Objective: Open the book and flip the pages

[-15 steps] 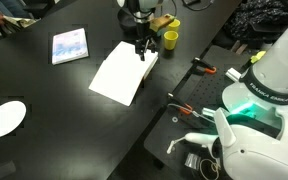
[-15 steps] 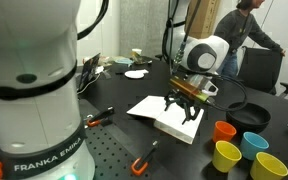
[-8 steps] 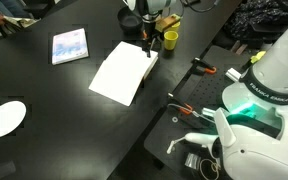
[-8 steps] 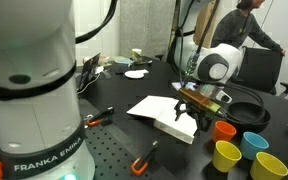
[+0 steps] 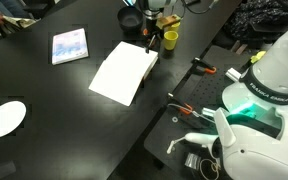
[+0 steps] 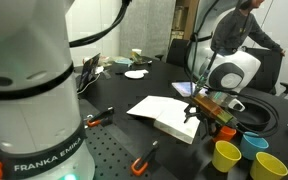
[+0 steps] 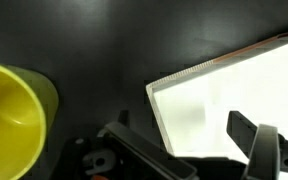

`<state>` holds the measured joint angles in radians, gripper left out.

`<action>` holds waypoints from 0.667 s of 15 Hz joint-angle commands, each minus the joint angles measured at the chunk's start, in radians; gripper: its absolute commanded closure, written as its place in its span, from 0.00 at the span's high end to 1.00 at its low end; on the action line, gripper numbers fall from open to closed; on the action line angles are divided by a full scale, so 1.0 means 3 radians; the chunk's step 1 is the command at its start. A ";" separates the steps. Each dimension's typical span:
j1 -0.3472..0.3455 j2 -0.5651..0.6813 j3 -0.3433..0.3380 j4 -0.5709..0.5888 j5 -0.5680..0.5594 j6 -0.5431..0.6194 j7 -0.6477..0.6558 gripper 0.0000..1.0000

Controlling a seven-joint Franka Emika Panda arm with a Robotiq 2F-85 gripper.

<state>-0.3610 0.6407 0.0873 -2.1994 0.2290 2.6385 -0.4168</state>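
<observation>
The book [image 5: 122, 72] lies open on the black table, its plain white pages facing up; it also shows in the other exterior view [image 6: 167, 113]. My gripper [image 5: 151, 41] hangs over the book's end next to the yellow cup [image 5: 170, 39], jaws apart and holding nothing. It also shows in an exterior view [image 6: 206, 112]. In the wrist view the bright white page [image 7: 234, 90] with its pale page edge fills the right side. My gripper [image 7: 189, 152] straddles the page's corner. One finger [image 7: 248, 130] shows at the right.
A blue-pink booklet [image 5: 69, 45] and a white plate [image 5: 4, 117] lie further along the table. Coloured cups [image 6: 227, 155] stand close to my gripper; a yellow one [image 7: 9, 115] fills the wrist view's left. Red-handled tools [image 5: 196, 68] lie by the robot base.
My gripper has moved off the middle of the book's end toward the corner beside the cups. The book has not moved.
</observation>
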 commanded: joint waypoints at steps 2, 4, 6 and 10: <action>-0.0262 0.0222 0.0225 0.0225 0.0155 -0.0068 -0.0209 1.00; -0.0311 0.0283 0.0277 0.0272 0.0177 -0.0087 -0.0230 1.00; -0.0334 0.0304 0.0326 0.0296 0.0195 -0.0116 -0.0225 1.00; -0.0322 0.0269 0.0404 0.0299 0.0216 -0.0182 -0.0212 1.00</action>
<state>-0.4455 0.7294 0.1831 -2.1248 0.2709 2.6186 -0.4575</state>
